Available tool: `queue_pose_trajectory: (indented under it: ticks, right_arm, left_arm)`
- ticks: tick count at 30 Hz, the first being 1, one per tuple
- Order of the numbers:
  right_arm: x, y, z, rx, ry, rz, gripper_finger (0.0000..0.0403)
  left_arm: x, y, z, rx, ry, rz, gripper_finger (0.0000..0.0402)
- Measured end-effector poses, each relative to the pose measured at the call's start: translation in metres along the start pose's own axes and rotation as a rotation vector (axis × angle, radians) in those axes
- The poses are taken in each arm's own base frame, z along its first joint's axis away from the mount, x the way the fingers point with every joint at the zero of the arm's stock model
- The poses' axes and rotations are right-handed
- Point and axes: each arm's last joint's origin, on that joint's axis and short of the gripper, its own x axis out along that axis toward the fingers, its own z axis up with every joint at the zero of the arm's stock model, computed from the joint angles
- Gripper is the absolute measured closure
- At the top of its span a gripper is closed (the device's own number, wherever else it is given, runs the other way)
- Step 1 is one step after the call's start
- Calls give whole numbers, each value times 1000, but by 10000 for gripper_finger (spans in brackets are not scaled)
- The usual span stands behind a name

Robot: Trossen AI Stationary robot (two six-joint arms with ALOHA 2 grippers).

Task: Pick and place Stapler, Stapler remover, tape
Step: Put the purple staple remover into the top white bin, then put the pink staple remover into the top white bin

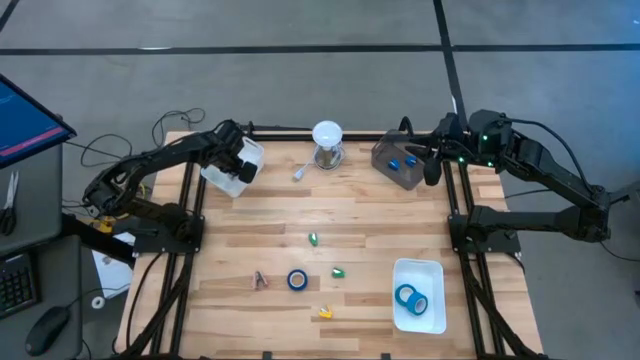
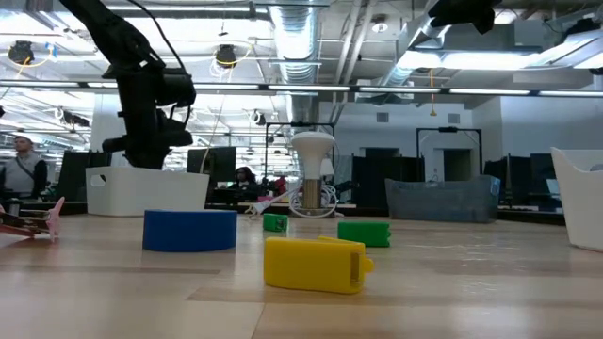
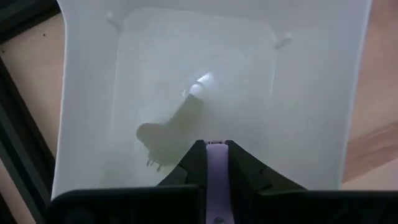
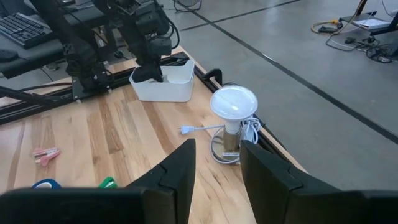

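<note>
Left claw (image 3: 216, 163) perhaps gripping lilac piece (image 3: 216, 180).

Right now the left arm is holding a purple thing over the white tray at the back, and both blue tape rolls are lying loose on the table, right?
Not quite. Only one tape roll lies loose on the table; two other tape rolls sit inside the front white tray, as the high view shows. The rest holds: the left gripper grips a purple thing over the back tray.

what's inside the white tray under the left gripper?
Left gripper hangs over the white tray, shut on a pale purple piece. Visible tray floor holds a pale grey, pronged object; the strip behind the fingers is covered.
</note>
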Motion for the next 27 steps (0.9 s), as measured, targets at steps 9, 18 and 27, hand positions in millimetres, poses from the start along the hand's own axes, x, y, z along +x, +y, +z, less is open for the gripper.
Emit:
queue_pose_trajectory:
  ticks: [9,18,27]
  right_arm:
    - [0,0,0,0,0,0,284]
    - [0,0,0,0,0,1,284]
    - [0,0,0,0,0,1,284]
  left_arm:
    - [0,-1,5,-60,-49,-9,325]
    - [0,-1,5,-75,-55,-10,293]
    - [-21,-4,3,-44,-135,-79,325]
